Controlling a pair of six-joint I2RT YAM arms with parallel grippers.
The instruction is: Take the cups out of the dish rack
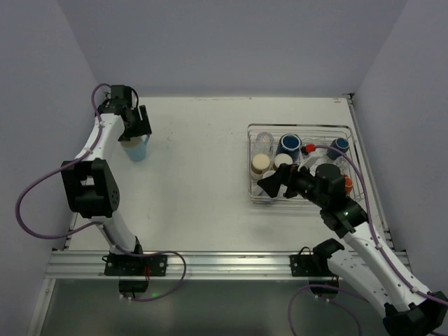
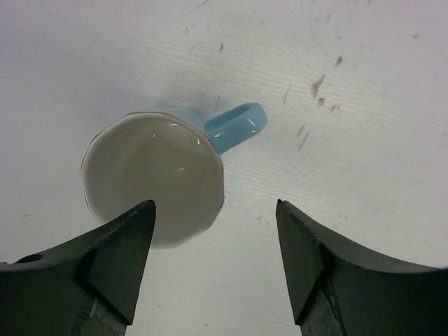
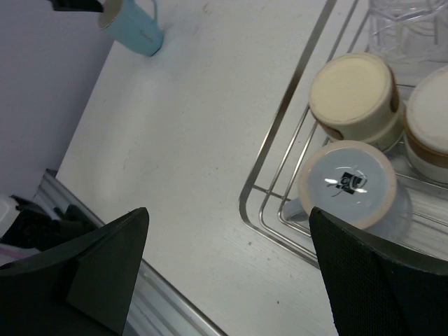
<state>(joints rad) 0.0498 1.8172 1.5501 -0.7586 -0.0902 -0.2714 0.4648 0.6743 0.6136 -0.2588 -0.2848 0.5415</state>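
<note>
A light blue mug [image 1: 136, 149] with a cream inside stands upright on the table at the far left. My left gripper [image 1: 138, 128] hangs just over it, open. In the left wrist view the mug [image 2: 150, 178] lies beside the left finger, its handle [image 2: 238, 126] pointing away, with nothing between the fingers of the gripper [image 2: 215, 204]. The dish rack [image 1: 301, 127] at the right holds several cups: navy [image 1: 290, 145], cream [image 3: 353, 94], an upturned pale blue one [image 3: 346, 182] and clear glass [image 3: 409, 28]. My right gripper [image 3: 228, 210] hovers open over the rack's near left corner [image 3: 280, 119].
Purple walls close in the table on the left, back and right. An aluminium rail [image 1: 224, 262] runs along the near edge with both arm bases on it. The right arm [image 1: 336, 203] covers the near part of the rack.
</note>
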